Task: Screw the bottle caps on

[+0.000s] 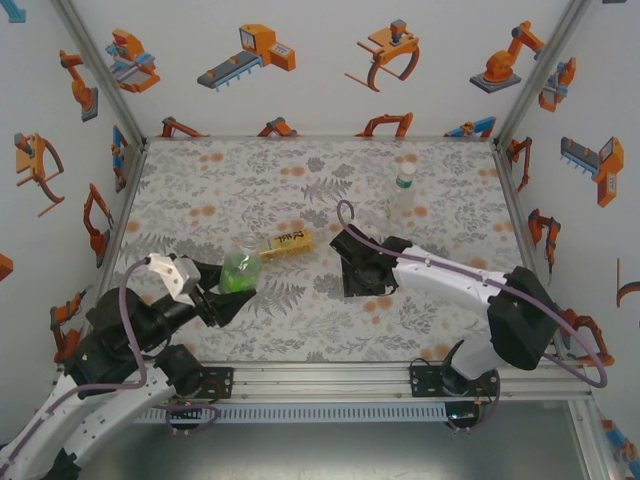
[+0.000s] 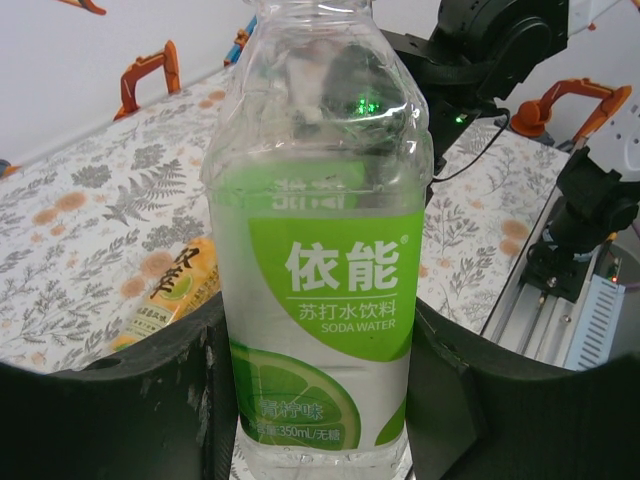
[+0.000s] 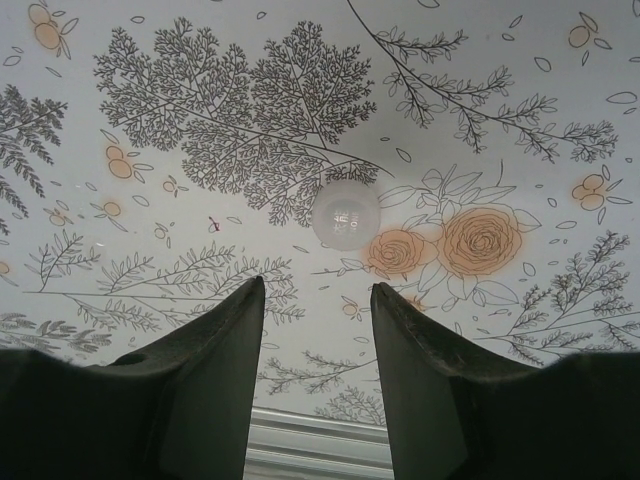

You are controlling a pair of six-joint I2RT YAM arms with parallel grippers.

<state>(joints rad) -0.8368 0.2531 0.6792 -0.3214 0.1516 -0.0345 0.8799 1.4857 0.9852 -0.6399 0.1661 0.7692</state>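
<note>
Currently, left jaws: closed on the green-label bottle (image 2: 320,300), with a dark finger (image 2: 130,400) pressed against each side of its lower body.
Green-label bottle: in the top view, at about 8 o'clock from the middle of the desk (image 1: 200,200), held at the tip of the left arm. In the left wrist view it stands upright, and its neck is cut off by the upper frame edge, so whether it is capped cannot be told.
Right jaws: partly open and pointing down at the desk, with nothing between the two fingers (image 3: 200,380). In the top view they are just off the desk middle, toward 4 o'clock.
Pale cap (image 3: 345,215): lies flat on the desk at 12 o'clock from the gap of the right jaws, near the fingertips and clear of both.
Amber bottle (image 1: 287,243): lies on its side on the desk, at 2 o'clock from the green-label bottle and just beside it. Contact between the two cannot be told.
Plain clear bottle (image 1: 402,200): stands upright at 2 o'clock from the desk middle, well apart from both jaws.
Greenish cap (image 1: 405,172): sits on top of the plain clear bottle. How far it is screwed down cannot be told.
</note>
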